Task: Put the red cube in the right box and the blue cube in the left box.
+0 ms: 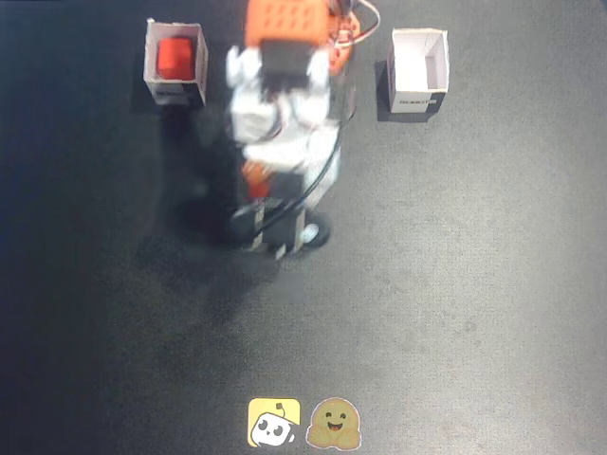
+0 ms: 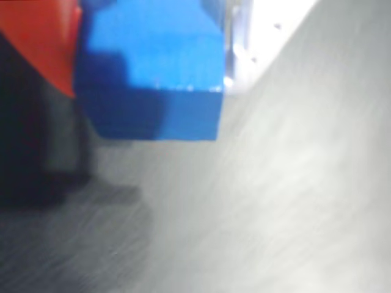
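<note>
In the fixed view the red cube [image 1: 175, 57] lies inside the white box [image 1: 174, 92] at the view's upper left. The twin white box [image 1: 418, 99] at the upper right holds nothing. My gripper [image 1: 275, 237] hangs between the two boxes, a little nearer the front, above the dark table. In the wrist view the gripper [image 2: 146, 61] is shut on the blue cube [image 2: 153, 91], with the orange finger [image 2: 36, 43] on its left and a pale finger [image 2: 239, 49] on its right. The cube is off the table. In the fixed view the arm hides the blue cube.
The arm's orange base [image 1: 289, 24] stands at the top middle between the boxes. Two small stickers [image 1: 274, 423] [image 1: 334, 425] lie at the table's front edge. The dark grey table [image 1: 474, 284] spreads wide around them.
</note>
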Motion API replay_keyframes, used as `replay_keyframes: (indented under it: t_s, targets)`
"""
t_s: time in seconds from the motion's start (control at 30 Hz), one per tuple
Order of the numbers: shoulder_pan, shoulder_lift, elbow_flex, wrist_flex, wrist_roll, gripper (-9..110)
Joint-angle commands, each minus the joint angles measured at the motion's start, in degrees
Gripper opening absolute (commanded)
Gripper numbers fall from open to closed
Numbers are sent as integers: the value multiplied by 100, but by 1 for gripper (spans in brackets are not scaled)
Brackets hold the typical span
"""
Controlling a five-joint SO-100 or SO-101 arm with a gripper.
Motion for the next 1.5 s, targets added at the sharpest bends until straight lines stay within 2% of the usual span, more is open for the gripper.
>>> replay_keyframes:
  t_s: [0.0,0.83,1.03,1.23,1.47]
  targets:
    - [-413,677,53,299,202,8]
    - [-3753,1512,123,1547,984,8]
    - [-4298,1661,431,1573,1107,8]
    - [-5405,2593,1239,1389,1995,8]
    - [-6196,2786,1617,1160,2391,8]
